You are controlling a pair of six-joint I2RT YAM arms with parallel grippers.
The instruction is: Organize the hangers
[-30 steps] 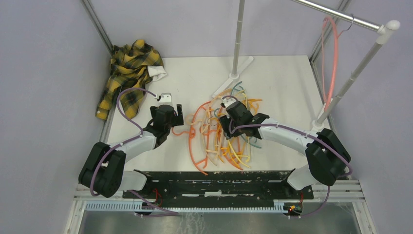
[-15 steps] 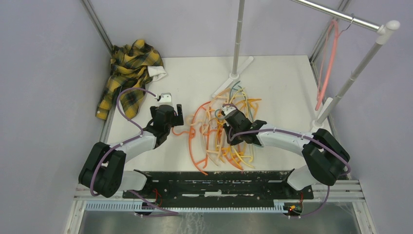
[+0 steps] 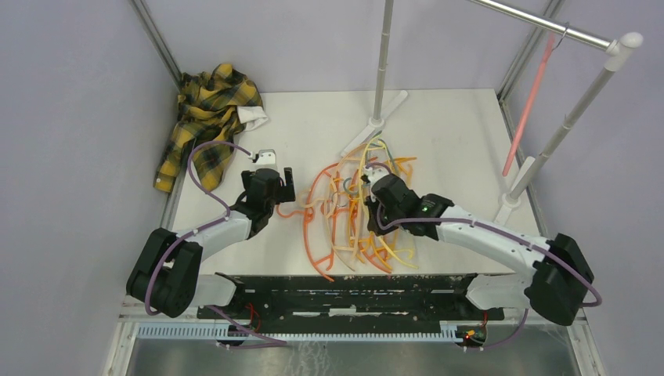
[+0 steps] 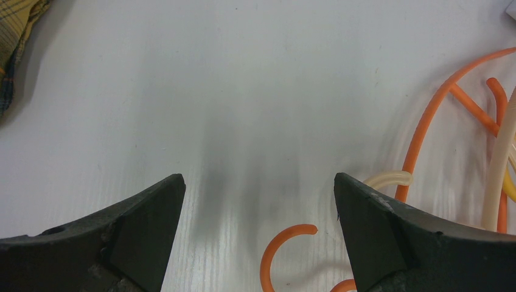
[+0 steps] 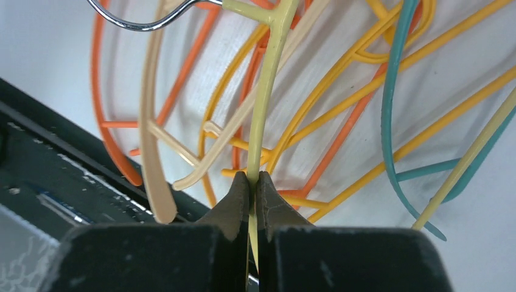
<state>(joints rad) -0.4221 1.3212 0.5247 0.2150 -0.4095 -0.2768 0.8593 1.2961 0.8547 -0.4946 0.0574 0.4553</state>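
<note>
A tangled pile of hangers (image 3: 344, 215) in orange, yellow, peach and teal lies in the middle of the white table. My right gripper (image 5: 254, 176) is shut on the thin bar of a pale yellow hanger (image 5: 268, 91), which has a metal hook at its top. In the top view the right gripper (image 3: 377, 207) sits over the pile's right part. My left gripper (image 3: 279, 175) stands open at the pile's left edge, low over the table. An orange hook end (image 4: 285, 243) lies between its fingers, untouched. One pink hanger (image 3: 531, 102) hangs from the rail.
A yellow-black plaid shirt (image 3: 207, 117) lies bunched at the back left corner. A silver rail (image 3: 548, 27) on slanted poles crosses the back right. An upright pole (image 3: 382, 63) with a white foot stands behind the pile. A black bar (image 3: 337, 286) runs along the near edge.
My right gripper has closed on the pale yellow hanger and shifted slightly right and toward the near edge. The pink hanger on the rail has swung to edge-on. The left arm has not moved.
</note>
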